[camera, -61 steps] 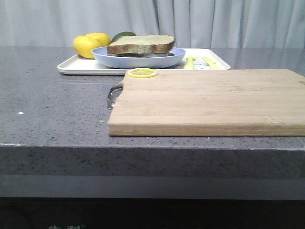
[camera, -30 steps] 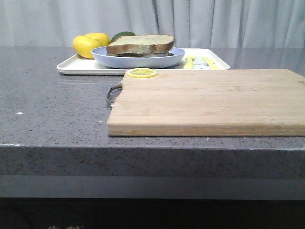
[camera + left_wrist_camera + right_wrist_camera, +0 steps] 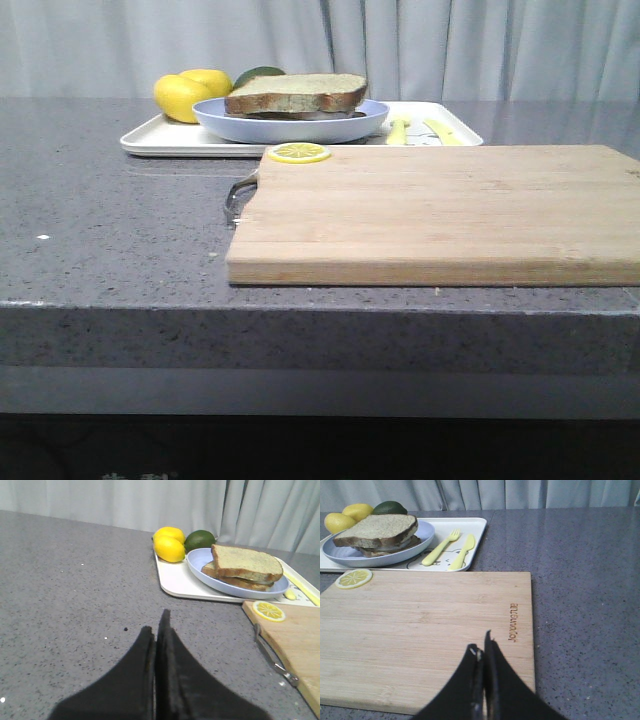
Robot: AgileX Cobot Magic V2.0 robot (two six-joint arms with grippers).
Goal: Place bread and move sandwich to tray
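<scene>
Front view is showing almost no change from a second ago: only a slight wobble of the picture half a second back, with everything sitting in the same places again now. That suggests the work is finished or nearly so.

The bread (image 3: 295,92) is lying on top of the sandwich (image 3: 300,113), which is resting on its plate (image 3: 290,124), and the plate is sitting on the tray (image 3: 170,140) near the far edge of the table (image 3: 110,220), left of centre. Two lemons (image 3: 190,92) and a green fruit (image 3: 258,73) are crowding the tray's far left corner; a fork (image 3: 440,547) and knife (image 3: 463,551) are lying on its right part. The board (image 3: 440,210) is occupying the near right area, carrying only a lemon slice (image 3: 299,153) at its far left corner.

Left fingers (image 3: 157,645) are pressed together, holding nothing, hanging over bare table toward the left edge. Right fingers (image 3: 483,662) are likewise closed and empty, hovering over the board's near edge.
</scene>
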